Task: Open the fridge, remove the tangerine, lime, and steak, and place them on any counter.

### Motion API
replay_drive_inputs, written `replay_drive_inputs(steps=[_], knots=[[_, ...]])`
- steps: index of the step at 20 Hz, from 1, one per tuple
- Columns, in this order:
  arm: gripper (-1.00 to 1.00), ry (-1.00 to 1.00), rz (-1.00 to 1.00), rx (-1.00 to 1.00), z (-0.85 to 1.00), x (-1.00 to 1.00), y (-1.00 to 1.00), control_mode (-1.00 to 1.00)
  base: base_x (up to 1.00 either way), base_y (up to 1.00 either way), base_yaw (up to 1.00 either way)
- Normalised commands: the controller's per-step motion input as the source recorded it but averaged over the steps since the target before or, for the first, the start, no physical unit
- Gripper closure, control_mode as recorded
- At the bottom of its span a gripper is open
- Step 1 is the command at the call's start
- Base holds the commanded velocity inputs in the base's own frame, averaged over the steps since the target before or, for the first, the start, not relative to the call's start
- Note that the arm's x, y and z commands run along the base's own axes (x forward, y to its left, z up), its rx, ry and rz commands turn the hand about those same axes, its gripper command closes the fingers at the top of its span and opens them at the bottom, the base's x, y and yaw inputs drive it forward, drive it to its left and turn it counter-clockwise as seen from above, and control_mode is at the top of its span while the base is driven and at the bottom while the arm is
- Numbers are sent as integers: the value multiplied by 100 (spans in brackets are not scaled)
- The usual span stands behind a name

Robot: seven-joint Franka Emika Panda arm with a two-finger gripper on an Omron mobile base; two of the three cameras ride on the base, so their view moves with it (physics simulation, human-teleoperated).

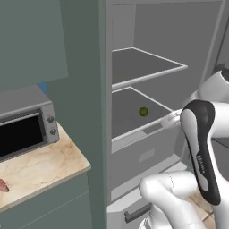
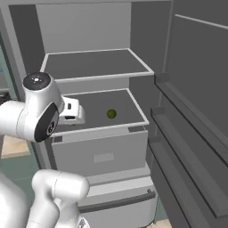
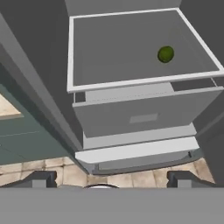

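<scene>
The fridge (image 1: 154, 27) stands open, showing grey shelves. The dark green lime (image 2: 111, 114) lies alone on the lower shelf, also seen as the lime (image 1: 143, 111) and the lime (image 3: 166, 54). My gripper (image 3: 111, 179) is open, fingers wide apart and empty, held in front of that shelf's left front edge, short of the lime. A pink-red piece of steak (image 1: 2, 185) lies on the beige counter (image 1: 49, 163) at the far left edge. The tangerine is out of view.
A grey microwave (image 1: 27, 125) sits on the counter left of the fridge. The open fridge door with its shelf rails (image 2: 191, 147) stands to the right. Below the lime's shelf are a closed bin (image 2: 102, 156) and the bottom drawer (image 2: 118, 198).
</scene>
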Motion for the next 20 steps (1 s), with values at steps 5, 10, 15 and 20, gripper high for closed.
replay_drive_inputs(steps=[5, 10, 15, 20], knots=[[-100, 13, -2, 0, -32, 78, -22, -100, 0, 0, 0], [-100, 11, -5, 0, -47, 73, -23, -100, 0, 0, 0], [-100, -4, -8, 9, -51, 45, -37, -100, 0, 0, 0], [-100, -5, -9, 3, -42, 51, -9, -100, 0, 0, 0]])
